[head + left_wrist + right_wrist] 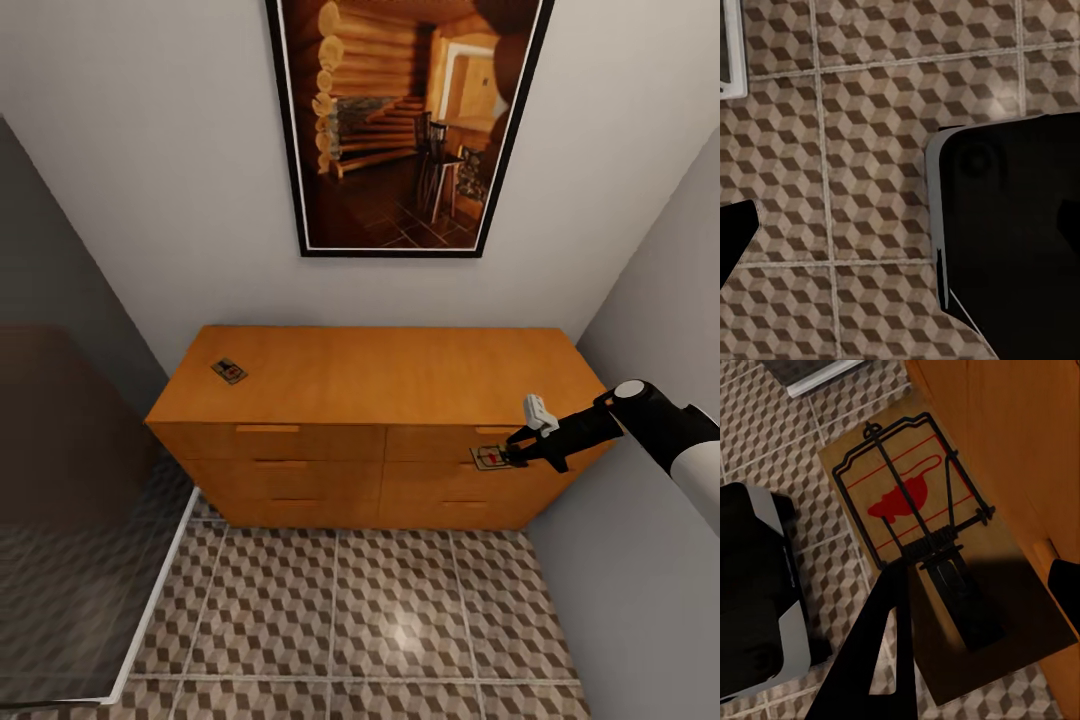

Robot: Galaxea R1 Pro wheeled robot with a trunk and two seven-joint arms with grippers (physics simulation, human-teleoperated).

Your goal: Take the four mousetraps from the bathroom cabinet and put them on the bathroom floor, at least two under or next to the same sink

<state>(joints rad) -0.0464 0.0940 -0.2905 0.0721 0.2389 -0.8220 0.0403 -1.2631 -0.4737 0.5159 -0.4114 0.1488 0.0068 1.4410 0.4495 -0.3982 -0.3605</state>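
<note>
Head view — right tool (512,456) grips mousetrap (489,458) before cabinet (380,375).

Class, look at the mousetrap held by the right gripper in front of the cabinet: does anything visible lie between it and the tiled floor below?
Nothing visible does. The right gripper holds the mousetrap beside the cabinet front, with bare bathroom floor beneath.
</note>
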